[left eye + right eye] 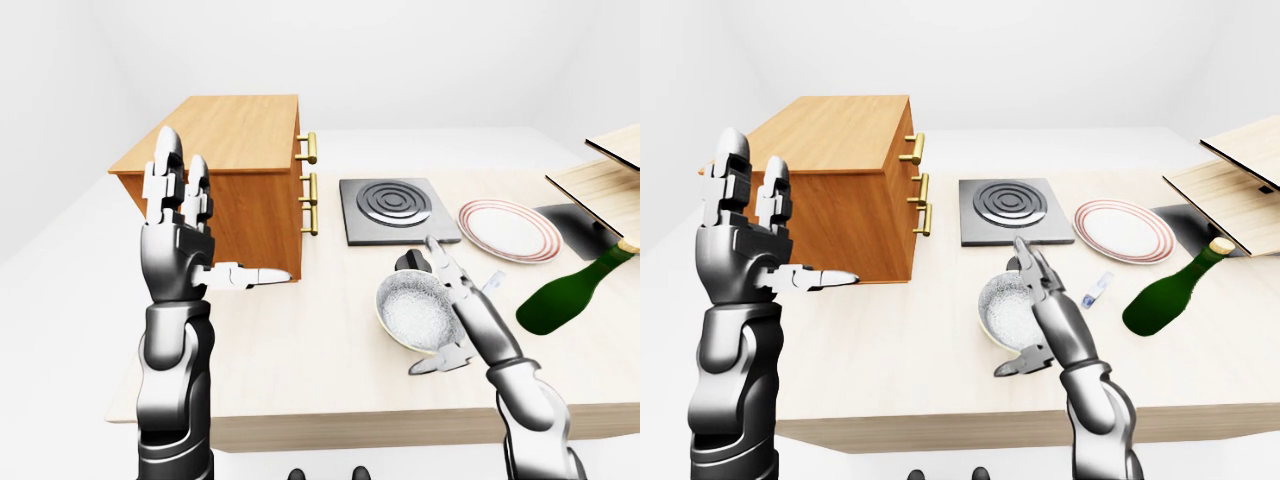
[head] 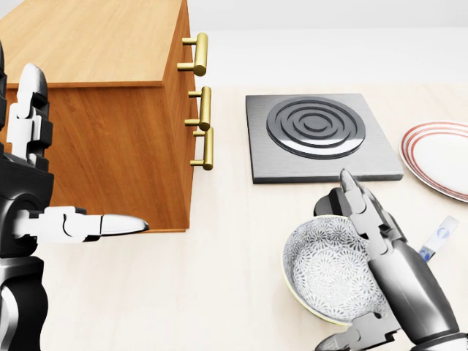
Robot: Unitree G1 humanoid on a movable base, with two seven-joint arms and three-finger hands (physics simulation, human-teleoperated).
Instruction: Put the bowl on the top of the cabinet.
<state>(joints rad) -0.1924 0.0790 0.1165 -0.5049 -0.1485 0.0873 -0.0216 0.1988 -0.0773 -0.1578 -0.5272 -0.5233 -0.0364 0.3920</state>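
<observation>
The bowl (image 2: pixel 325 267) is white with a fine grey pattern inside. It is on the table, its opening facing up, right of centre in the head view. My right hand (image 1: pixel 424 305) is open at its right side. The wooden cabinet (image 1: pixel 225 130) with gold handles stands on the table at the left, and its flat top is bare. My left hand (image 1: pixel 205 230) is open and empty, raised with fingers up and thumb pointing right, before the cabinet's near side.
A grey hob plate (image 1: pixel 397 208) lies beyond the bowl. A red-rimmed plate (image 1: pixel 508 230), a lying green bottle (image 1: pixel 570 290) and wooden boards (image 1: pixel 605 185) are at the right. A small clear vial (image 2: pixel 437 238) lies beside my right hand. The table's near edge (image 1: pixel 330 425) is close.
</observation>
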